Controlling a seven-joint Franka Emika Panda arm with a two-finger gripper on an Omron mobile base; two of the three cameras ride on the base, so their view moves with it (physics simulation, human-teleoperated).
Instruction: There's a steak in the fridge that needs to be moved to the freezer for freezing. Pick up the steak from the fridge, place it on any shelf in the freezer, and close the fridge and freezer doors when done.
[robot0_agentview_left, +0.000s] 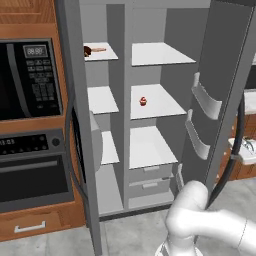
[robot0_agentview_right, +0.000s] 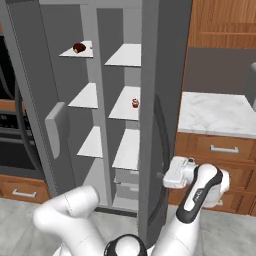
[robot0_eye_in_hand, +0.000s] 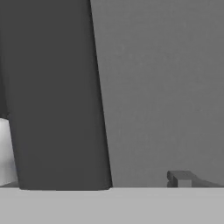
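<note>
The steak (robot0_agentview_right: 79, 48) lies on the freezer's top shelf (robot0_agentview_right: 75, 51), well apart from the gripper (robot0_agentview_right: 161, 176) at the fridge door (robot0_agentview_right: 162, 100), jaw state indiscernible.

The steak (robot0_agentview_left: 87, 50) lies on the freezer's top shelf (robot0_agentview_left: 102, 54) (left compartment), beside a pale strip (robot0_agentview_left: 98, 49); a small red cupcake-like item (robot0_agentview_left: 143, 101) sits on the fridge's middle shelf (robot0_agentview_left: 157, 102).

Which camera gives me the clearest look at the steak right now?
The right base view: the steak sits unobstructed on the freezer's top shelf. In the left base view it is partly cut off by the freezer door's edge.
</note>
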